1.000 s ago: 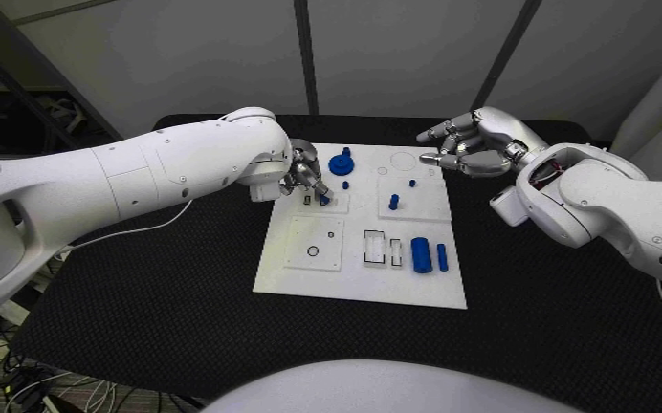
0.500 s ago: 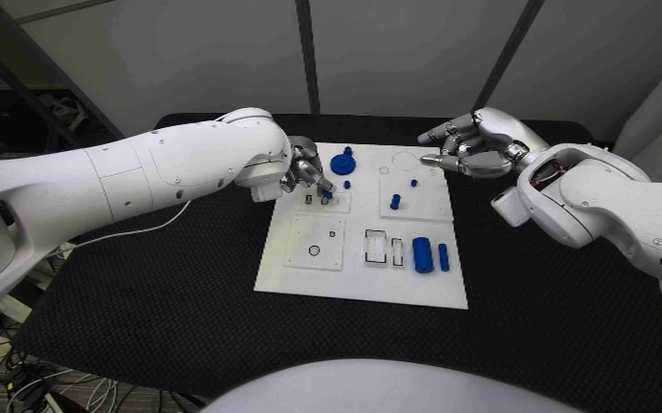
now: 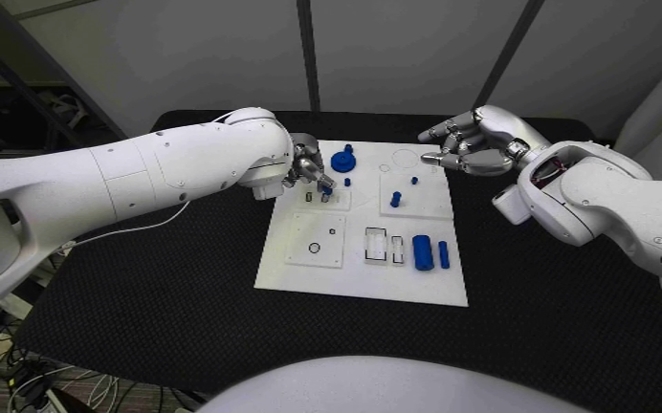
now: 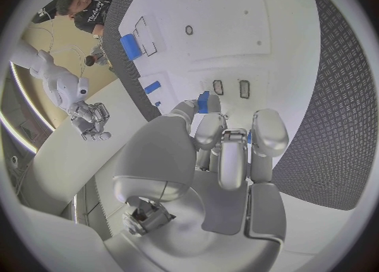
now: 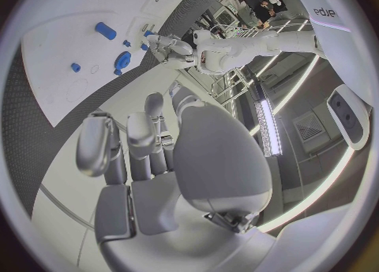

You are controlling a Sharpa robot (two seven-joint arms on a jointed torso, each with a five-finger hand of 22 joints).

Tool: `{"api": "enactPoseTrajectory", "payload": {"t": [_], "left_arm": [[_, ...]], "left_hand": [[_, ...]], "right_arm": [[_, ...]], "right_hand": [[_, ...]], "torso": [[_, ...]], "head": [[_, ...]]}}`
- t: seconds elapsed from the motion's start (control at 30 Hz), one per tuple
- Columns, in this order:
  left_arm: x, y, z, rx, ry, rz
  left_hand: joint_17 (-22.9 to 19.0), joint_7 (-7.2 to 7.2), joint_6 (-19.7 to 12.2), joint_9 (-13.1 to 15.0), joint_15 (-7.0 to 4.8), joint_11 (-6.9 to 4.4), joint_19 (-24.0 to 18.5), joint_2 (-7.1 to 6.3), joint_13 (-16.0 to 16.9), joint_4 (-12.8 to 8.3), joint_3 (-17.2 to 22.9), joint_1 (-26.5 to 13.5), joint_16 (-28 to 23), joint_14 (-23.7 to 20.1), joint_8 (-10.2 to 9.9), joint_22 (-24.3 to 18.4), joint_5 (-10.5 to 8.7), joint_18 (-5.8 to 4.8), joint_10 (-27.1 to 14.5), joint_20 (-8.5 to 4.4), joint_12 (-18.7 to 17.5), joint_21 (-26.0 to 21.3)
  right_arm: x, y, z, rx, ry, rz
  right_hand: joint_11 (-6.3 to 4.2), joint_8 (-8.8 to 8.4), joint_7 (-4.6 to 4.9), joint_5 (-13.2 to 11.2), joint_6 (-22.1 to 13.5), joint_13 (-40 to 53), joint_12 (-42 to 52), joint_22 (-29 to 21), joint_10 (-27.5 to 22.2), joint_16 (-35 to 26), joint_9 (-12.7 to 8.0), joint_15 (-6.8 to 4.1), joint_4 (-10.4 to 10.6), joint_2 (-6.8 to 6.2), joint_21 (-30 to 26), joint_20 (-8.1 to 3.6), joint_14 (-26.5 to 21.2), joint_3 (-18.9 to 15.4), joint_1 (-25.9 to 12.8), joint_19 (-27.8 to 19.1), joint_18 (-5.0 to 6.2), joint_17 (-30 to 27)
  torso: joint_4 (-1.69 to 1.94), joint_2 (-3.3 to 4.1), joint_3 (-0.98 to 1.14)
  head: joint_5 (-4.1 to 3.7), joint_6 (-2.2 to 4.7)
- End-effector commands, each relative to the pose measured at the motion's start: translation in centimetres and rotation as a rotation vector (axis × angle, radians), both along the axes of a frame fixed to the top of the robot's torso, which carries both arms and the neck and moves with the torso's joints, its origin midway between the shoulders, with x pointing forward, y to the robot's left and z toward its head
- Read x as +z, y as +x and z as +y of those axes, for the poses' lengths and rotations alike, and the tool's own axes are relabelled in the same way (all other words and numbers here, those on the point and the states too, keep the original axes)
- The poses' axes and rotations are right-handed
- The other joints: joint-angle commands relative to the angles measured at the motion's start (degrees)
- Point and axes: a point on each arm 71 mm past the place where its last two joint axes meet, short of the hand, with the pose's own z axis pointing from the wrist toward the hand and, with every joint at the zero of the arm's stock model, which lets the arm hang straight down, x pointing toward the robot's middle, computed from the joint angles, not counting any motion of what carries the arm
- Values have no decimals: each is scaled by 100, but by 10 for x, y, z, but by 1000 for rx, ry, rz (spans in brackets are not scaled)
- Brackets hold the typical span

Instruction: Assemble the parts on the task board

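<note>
1. Head view: the white task board (image 3: 362, 284) lies flat in the middle of the black tabletop (image 3: 152, 308).
2. The left hand (image 3: 306, 176) is over the board's far-left corner, fingertips pointing down at two small slots.
3. In the left wrist view, a small blue part (image 4: 203, 102) sits pinched between the left hand's fingers (image 4: 208, 130), just above those slots.
4. The right hand (image 3: 467, 148) hovers past the board's far-right corner, fingers curled but apart, holding nothing.
5. A large blue knob (image 3: 342, 162) stands on the board beside the left hand.
6. A blue peg (image 3: 395, 201) stands upright in the far-right panel, with a smaller blue peg (image 3: 412, 183) behind it.
7. A thick blue cylinder (image 3: 422, 254) and a slim blue bar (image 3: 443, 255) lie side by side near the board's right edge.
</note>
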Motion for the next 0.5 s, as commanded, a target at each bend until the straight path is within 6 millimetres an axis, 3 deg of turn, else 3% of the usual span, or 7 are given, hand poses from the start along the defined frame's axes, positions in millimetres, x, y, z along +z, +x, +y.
{"api": "enactPoseTrajectory", "payload": {"t": [0.03, 0.5], "left_arm": [[0, 1, -2, -17, 23, -37], [-4, -3, -2, -13, 38, -28]], "left_hand": [[1158, -6, 41, 10, -17, -7, 33, 10, 10, -1134, 1181, -50, 33, 506, -26, 10, 26, -6, 52, -2, 37, 27], [1164, -7, 51, 34, -19, -10, 41, -4, 13, -1163, 1237, -80, 38, 508, -31, 25, 43, -8, 57, -3, 29, 34]], "right_arm": [[1, 0, 1, 11, -6, -8], [1, 0, 2, 11, -11, -8]], "right_hand": [[-4, -14, -24, 39, 30, -7, 10, -7, 48, -12, -6, 4, 4, 8, -21, 0, 40, -8, -42, 28, 59, 7], [-4, -14, -24, 39, 30, -7, 10, -7, 48, -12, -6, 4, 4, 8, -21, 0, 40, -8, -42, 28, 59, 7]], "torso": [[0, 0, 0], [3, -2, 3]], "head": [[4, -19], [28, -41]]}}
